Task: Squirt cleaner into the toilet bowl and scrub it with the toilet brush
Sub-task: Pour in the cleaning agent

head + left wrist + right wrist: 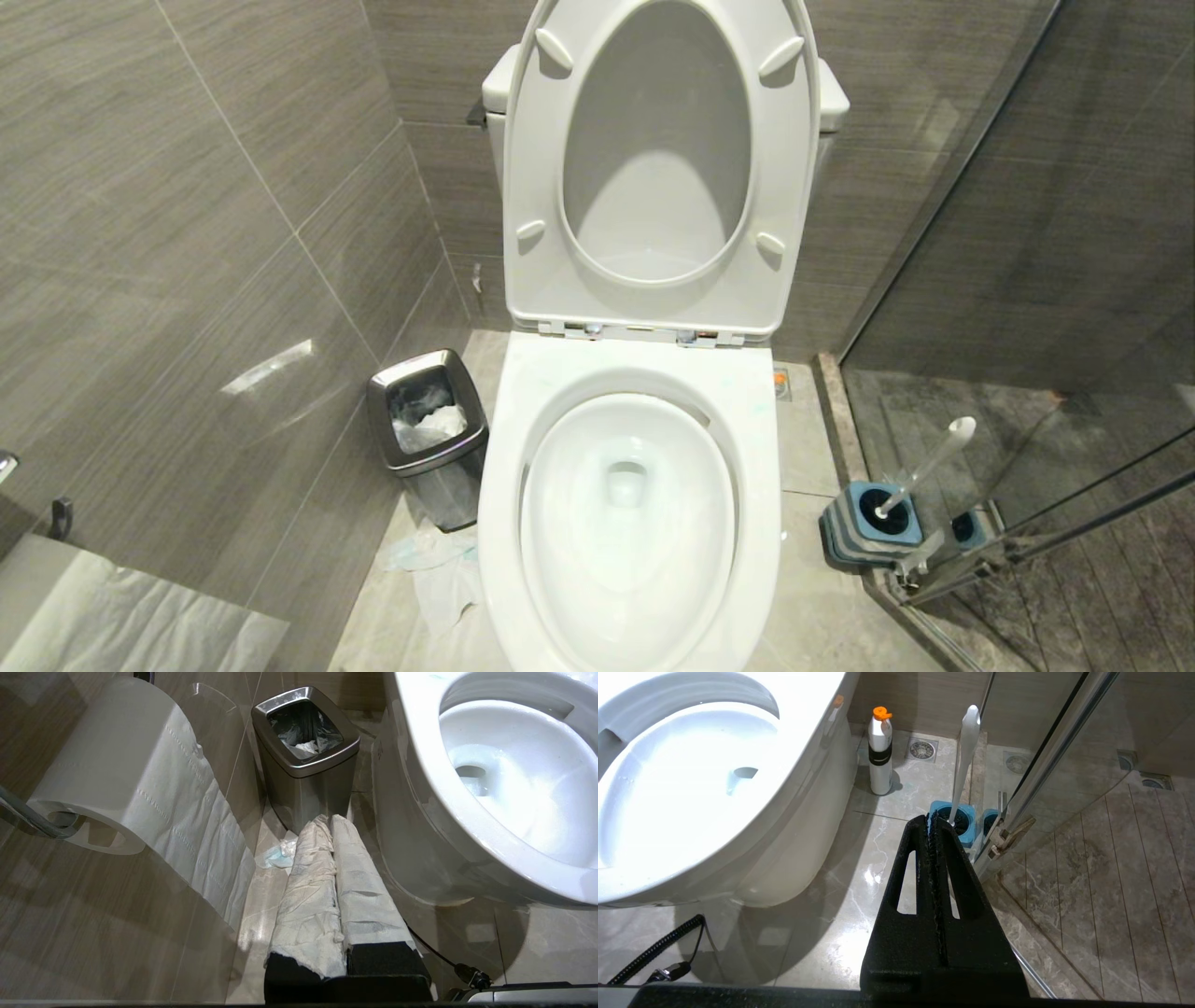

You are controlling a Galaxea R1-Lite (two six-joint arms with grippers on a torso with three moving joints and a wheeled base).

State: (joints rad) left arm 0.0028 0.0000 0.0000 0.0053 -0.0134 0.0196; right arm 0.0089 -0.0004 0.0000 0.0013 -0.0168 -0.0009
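Toilet bowl: white, glossy, centre of the floor, seat and lid raised against the tank. Clear water in the bowl; faint turquoise specks on the rim near the hinge.

Toilet brush: pale handle with rounded tip, standing tilted in its blue-topped, grey-striped holder on the floor to the right of the bowl, just beside the glass shower door.

Bottle: white with a black band and orange cap, upright on the floor beside the base of the bowl, near a round floor drain.

Waste bin: small steel square bin with liner and crumpled paper inside, on the floor left of the bowl, near it. Tissue scraps lie on the floor in front of the bin.

Paper roll: on a wall holder at the left, sheet hanging down.

Left hand: fingers wrapped in white paper, pressed together, empty, low above the floor near the bin.

Right hand: black fingers closed tight on nothing, pointing toward the brush holder, apart from it.
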